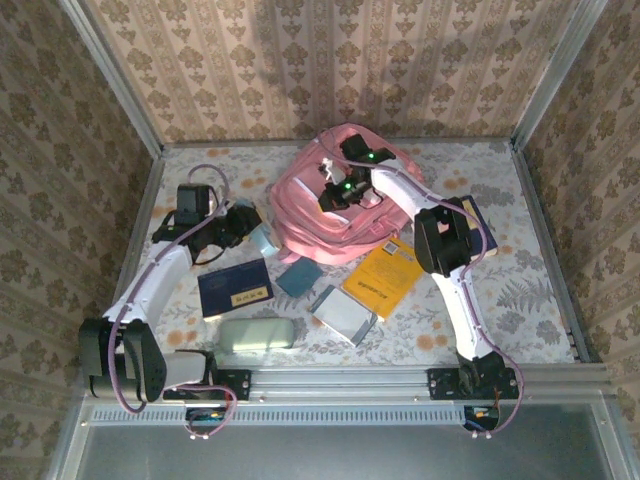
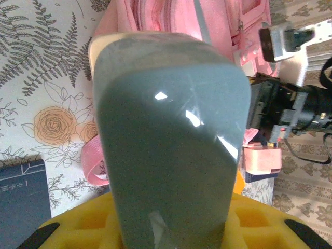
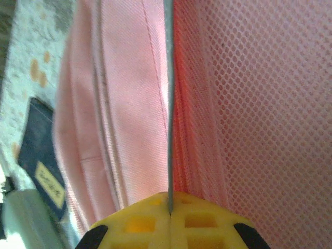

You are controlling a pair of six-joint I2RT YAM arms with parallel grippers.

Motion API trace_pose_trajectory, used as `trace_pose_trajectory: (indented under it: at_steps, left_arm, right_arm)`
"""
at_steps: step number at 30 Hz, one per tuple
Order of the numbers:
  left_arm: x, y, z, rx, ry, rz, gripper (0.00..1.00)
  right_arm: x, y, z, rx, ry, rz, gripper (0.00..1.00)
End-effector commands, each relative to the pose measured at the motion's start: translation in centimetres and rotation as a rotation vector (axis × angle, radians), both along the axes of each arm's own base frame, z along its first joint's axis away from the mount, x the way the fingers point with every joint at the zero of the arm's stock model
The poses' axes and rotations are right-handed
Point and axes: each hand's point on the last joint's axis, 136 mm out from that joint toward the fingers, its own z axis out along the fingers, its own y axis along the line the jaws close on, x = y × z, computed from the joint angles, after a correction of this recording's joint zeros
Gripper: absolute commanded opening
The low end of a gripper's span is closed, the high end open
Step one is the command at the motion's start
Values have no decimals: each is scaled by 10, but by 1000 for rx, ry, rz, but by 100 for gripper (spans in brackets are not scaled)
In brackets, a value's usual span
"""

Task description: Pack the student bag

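Packing is starting: right pincer [image 3: 169, 205] is clamping bag [image 1: 310, 225] rim, left pincer [image 1: 245, 230] is gripping grey-blue case [image 2: 171, 145], needing insertion beside right pincer.

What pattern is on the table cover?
The table cover is white with grey ferns and orange roses; clearest from the left wrist view.

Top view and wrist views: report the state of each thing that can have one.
student bag: lying down, edge pinched
right fingers: shut on the student bag's edge
left fingers: shut on the grey-blue case
grey-blue case: held
yellow book: closed, flat
dark blue book: closed, flat
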Motion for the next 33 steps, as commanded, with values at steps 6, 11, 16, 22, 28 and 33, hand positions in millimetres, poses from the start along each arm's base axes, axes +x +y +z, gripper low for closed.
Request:
trace_pose_trajectory:
  at_steps: [6, 11, 16, 22, 28, 33]
  left_arm:
    - [25, 26, 44, -7, -105, 101, 13]
    - [41, 27, 51, -21, -128, 129, 13]
    - [68, 11, 60, -7, -157, 83, 13]
    - [107, -20, 59, -82, -140, 38, 12]
    - [145, -26, 52, -134, -159, 79, 12]
    - [182, -47, 47, -311, -169, 73, 11]
  right_arm:
    - [43, -13, 179, 497, -82, -138, 0]
    - [44, -13, 215, 595, -73, -105, 0]
    - [44, -18, 246, 690, -65, -72, 0]
    - [46, -19, 288, 839, -48, -28, 0]
    - [47, -22, 311, 908, -54, -15, 0]
    - [45, -23, 317, 913, -74, 4, 0]
